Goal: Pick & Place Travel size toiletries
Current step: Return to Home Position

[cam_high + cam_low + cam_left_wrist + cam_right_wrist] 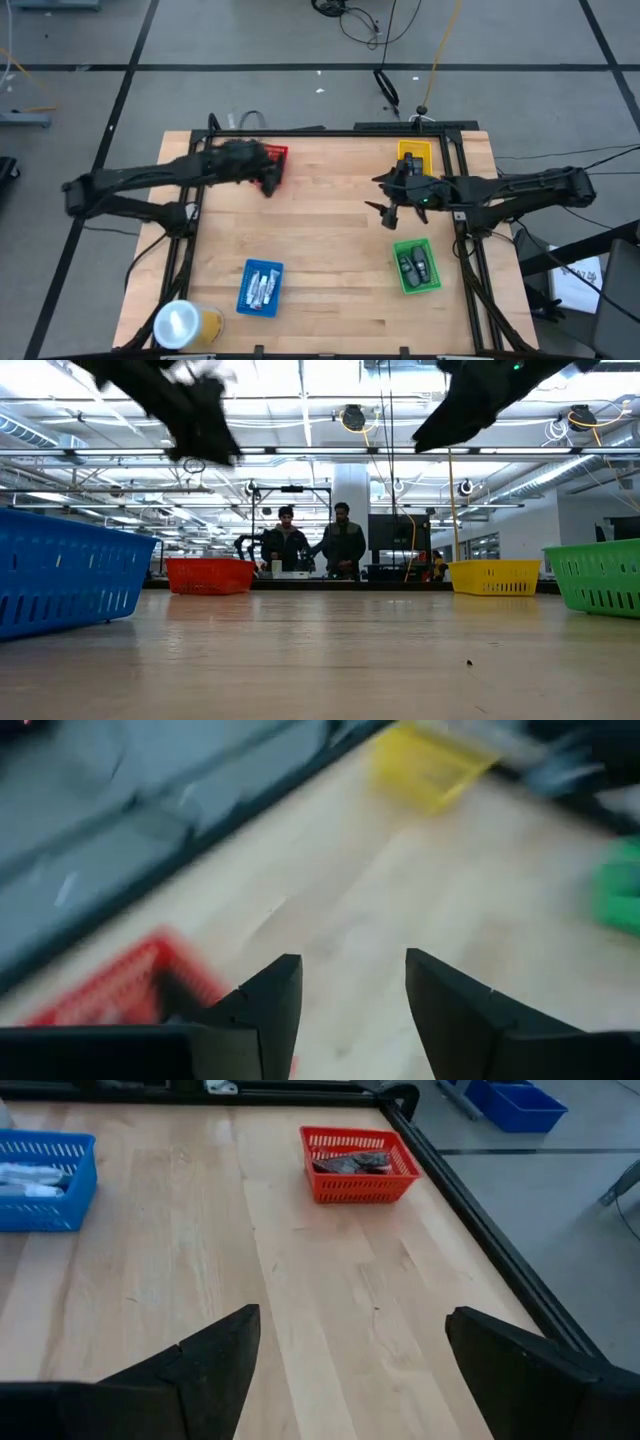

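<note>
The travel size toiletries lie in trays. White tubes (262, 288) fill the blue tray (243, 296) near the front left. Dark oval pieces (414, 265) lie in the green tray (434, 283) at the front right. Dark pieces (352, 1162) lie in the red tray (358, 1184) at the far left. My left gripper (350, 970) hangs open above the table just beside the red tray (278, 153), nothing between its fingers. My right gripper (350, 1325) stands wide open and empty above the table in front of the yellow tray (414, 151).
A large yellowish roll with a white top (185, 322) lies at the front left corner. A black frame (330, 129) runs along the table's far edge and sides. Bare wood (320, 225) spreads between the four trays. Two people (315, 545) stand in the room beyond.
</note>
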